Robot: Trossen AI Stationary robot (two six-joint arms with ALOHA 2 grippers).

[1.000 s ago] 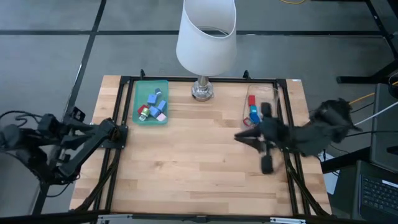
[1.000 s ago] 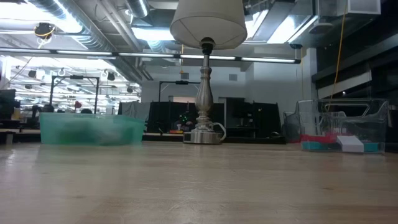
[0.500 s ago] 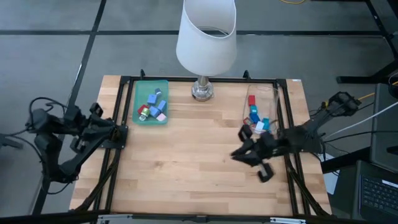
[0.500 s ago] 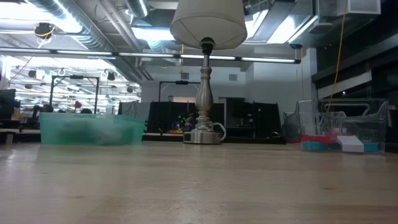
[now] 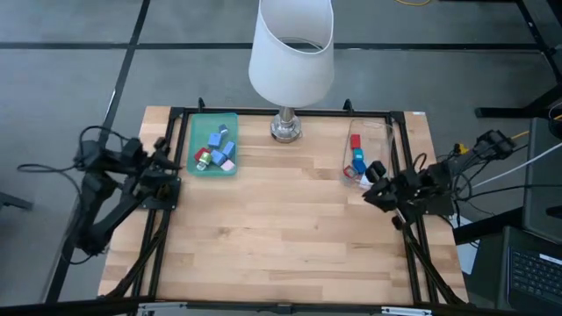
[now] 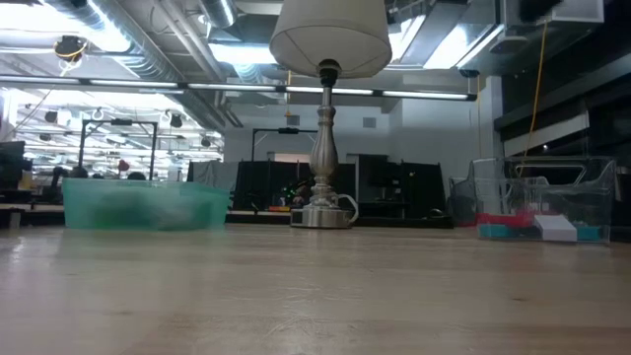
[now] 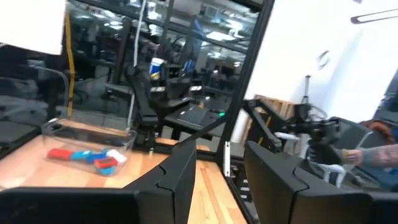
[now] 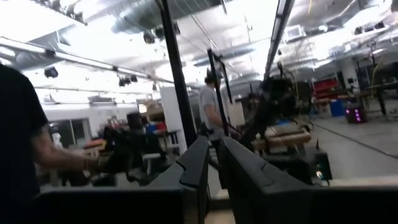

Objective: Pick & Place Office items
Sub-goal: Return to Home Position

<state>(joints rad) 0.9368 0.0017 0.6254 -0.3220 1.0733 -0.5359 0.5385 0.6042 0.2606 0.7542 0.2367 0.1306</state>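
Several small blue, red and pink office items (image 5: 216,149) lie in the flat green tray (image 5: 230,118) at the table's far left. A few red, blue and white ones (image 5: 357,161) lie in the clear plastic bin (image 5: 379,132) at the far right; they also show in the low view (image 6: 532,228) and the left wrist view (image 7: 87,157). My left gripper (image 5: 169,167) hangs open and empty at the table's left edge (image 7: 221,180). My right gripper (image 5: 372,180) is shut and empty beside the bin's near end (image 8: 214,177).
A table lamp (image 5: 287,127) with a white shade stands at the far middle. A black frame rail (image 5: 290,111) runs round the table. People show in the room beyond the table in the right wrist view (image 8: 214,118).
My right gripper has drawn back from the middle right of the table toward the right edge and the bin's near end, its arm folding in. My left arm has moved downward and toward the table, with its gripper staying at the left edge.
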